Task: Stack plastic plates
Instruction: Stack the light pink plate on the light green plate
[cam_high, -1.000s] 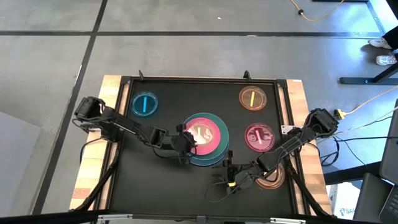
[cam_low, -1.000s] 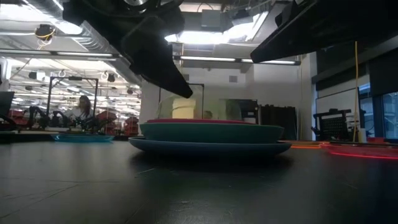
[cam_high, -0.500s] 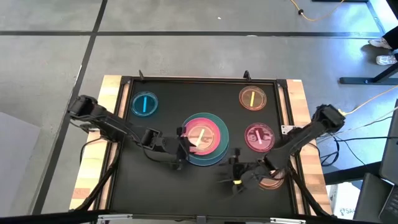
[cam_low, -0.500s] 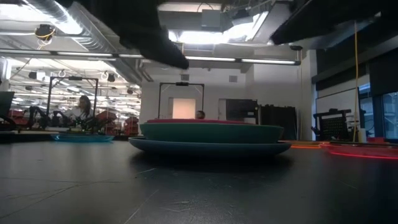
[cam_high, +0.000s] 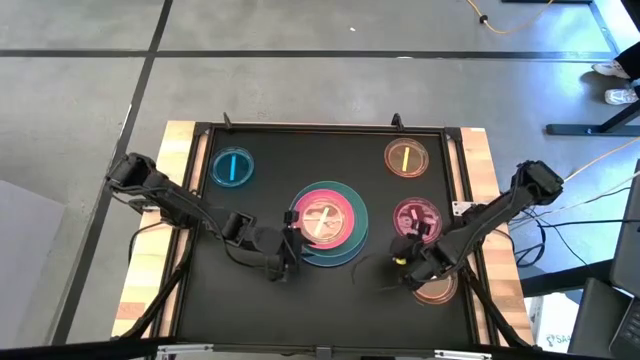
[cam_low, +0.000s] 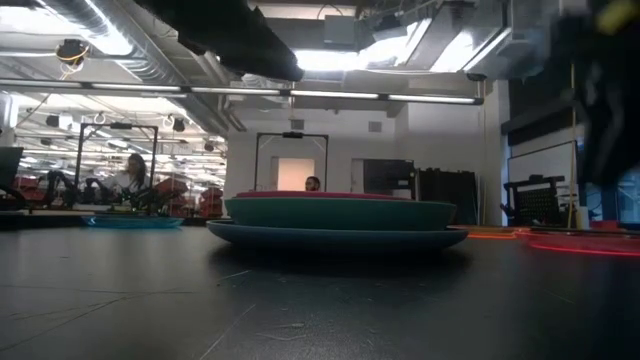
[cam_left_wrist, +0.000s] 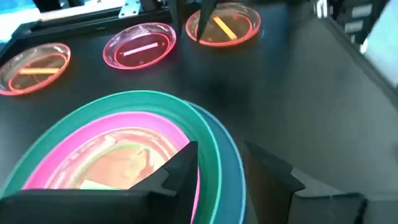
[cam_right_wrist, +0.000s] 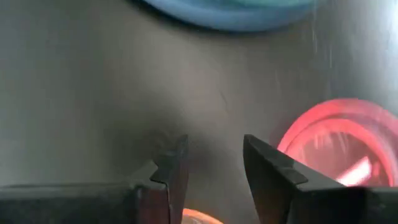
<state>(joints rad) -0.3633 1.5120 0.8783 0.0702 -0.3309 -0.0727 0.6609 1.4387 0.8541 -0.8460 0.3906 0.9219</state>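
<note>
A stack (cam_high: 325, 222) sits mid-table: a light blue plate at the bottom, then teal, then pink, with a small pale plate (cam_left_wrist: 115, 165) lying flat in the pink one. The low view shows the stack (cam_low: 335, 215) resting on the table. My left gripper (cam_high: 288, 243) (cam_left_wrist: 221, 168) is open at the stack's near-left rim, one finger above the pink rim and one outside it. My right gripper (cam_high: 404, 262) (cam_right_wrist: 214, 162) is open over bare table. It lies between the stack and the magenta dish (cam_high: 417, 220) (cam_right_wrist: 336, 140).
A blue dish (cam_high: 232, 167) sits far left and an orange dish (cam_high: 407, 157) far right. Another orange dish (cam_high: 438, 288) lies under my right arm near the right edge. A raised black frame (cam_high: 320, 128) borders the mat. A person sits in the room beyond (cam_low: 130, 172).
The small pale plate, tilted above the stack a second ago, now lies flat in the pink plate. My left gripper has drawn back from the stack toward the table's near-left. My right gripper has moved right toward the magenta dish and turned.
</note>
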